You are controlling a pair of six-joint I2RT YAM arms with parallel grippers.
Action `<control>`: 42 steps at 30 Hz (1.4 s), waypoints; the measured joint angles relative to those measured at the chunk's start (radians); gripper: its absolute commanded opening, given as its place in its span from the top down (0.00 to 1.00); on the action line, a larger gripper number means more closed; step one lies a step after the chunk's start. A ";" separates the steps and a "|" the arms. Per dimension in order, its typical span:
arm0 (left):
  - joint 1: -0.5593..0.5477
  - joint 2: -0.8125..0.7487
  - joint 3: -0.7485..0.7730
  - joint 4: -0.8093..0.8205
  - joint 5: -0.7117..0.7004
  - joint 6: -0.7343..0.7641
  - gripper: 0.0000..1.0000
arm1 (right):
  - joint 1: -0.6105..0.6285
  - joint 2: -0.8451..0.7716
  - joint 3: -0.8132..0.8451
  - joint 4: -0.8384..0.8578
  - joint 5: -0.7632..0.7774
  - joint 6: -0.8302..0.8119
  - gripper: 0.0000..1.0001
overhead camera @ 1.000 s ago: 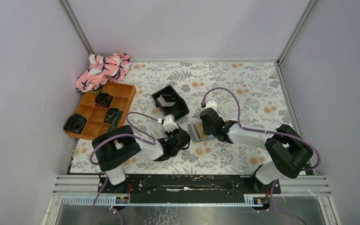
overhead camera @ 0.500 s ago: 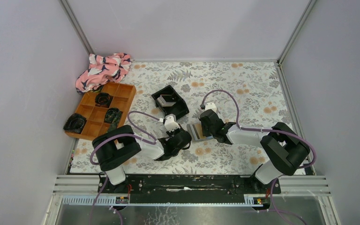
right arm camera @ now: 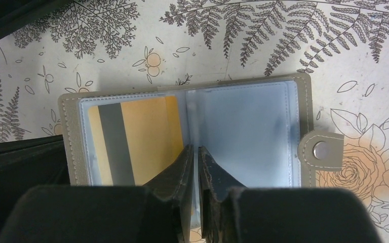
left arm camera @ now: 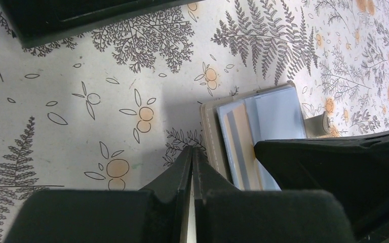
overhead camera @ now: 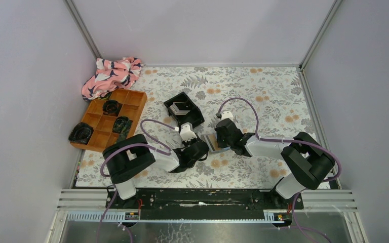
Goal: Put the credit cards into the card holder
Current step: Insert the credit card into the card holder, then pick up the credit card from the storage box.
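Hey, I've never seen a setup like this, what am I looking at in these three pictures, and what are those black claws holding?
A left arm and a right arm, both robotic, share a flowered table. One picture looks down from above; the other two come from cameras on each wrist. On it lie an open card holder with a gold card in a sleeve, a black tray, an orange tray and a pink cloth. The right jaws pinch the holder's middle leaf. The left jaws are shut beside it; whether they hold something is unclear.
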 measured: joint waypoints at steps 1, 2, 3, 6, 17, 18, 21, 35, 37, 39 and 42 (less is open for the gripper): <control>0.000 0.001 0.000 0.003 0.000 0.000 0.93 | 0.000 0.000 -0.002 0.005 -0.002 0.003 0.86; 0.000 0.003 0.000 0.006 0.001 0.000 0.93 | 0.000 0.000 -0.004 0.008 -0.005 0.005 0.86; 0.000 0.004 0.000 0.008 0.001 0.000 0.93 | 0.000 0.000 -0.005 0.010 -0.008 0.007 0.86; -0.001 0.008 0.000 0.016 0.001 0.000 0.93 | 0.000 0.000 -0.006 0.012 -0.018 0.012 0.86; -0.012 -0.055 -0.053 -0.022 -0.001 -0.045 0.90 | 0.000 -0.013 -0.011 0.006 -0.013 0.010 0.64; -0.013 -0.072 -0.062 -0.042 -0.002 -0.049 0.90 | 0.000 -0.013 -0.010 0.006 -0.013 0.010 0.62; -0.013 -0.115 -0.074 -0.111 -0.016 -0.054 0.89 | 0.000 -0.016 -0.007 0.003 -0.009 0.005 0.56; 0.049 -0.451 -0.110 -0.599 -0.137 -0.017 0.71 | 0.000 -0.007 0.238 -0.119 0.000 -0.086 0.42; 0.121 -0.523 -0.125 -0.600 -0.138 0.016 0.65 | 0.000 0.018 0.320 -0.129 -0.007 -0.107 0.41; 0.196 -0.581 -0.144 -0.594 -0.135 0.054 0.60 | 0.000 0.062 0.410 -0.131 -0.023 -0.132 0.41; 0.287 -0.613 -0.160 -0.582 -0.108 0.109 0.56 | 0.000 0.151 0.537 -0.144 -0.052 -0.173 0.41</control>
